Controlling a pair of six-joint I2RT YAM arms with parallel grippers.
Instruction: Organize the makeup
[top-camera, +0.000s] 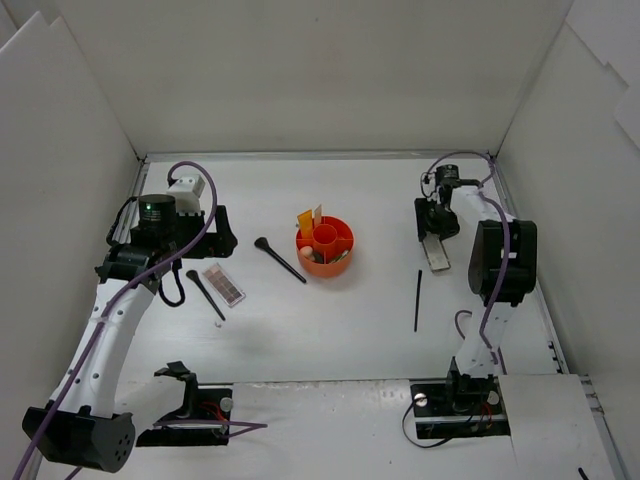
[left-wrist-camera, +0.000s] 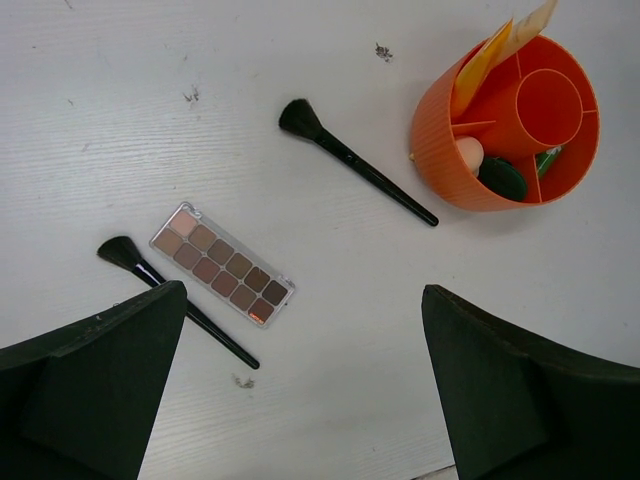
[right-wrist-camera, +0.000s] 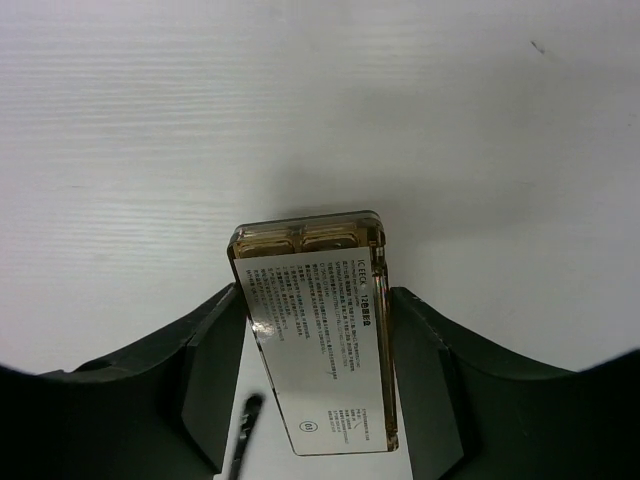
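Top view: at upper right, the right gripper (top-camera: 436, 232) is pinching a flat rectangular amber plastic case (top-camera: 438, 254), its long axis running almost straight up the frame.

Left wrist view: the left gripper (left-wrist-camera: 300, 400) is standing wide apart and holding nothing, with a brown-pink eyeshadow palette (left-wrist-camera: 222, 265) lying diagonally at centre left.

Right wrist view: the case's white label (right-wrist-camera: 318, 350) is showing.

Overhead view of whole table (top-camera: 330, 350); both wrist views close, downward.

black brush (right-wrist-camera: 247, 428) mostly off-frame
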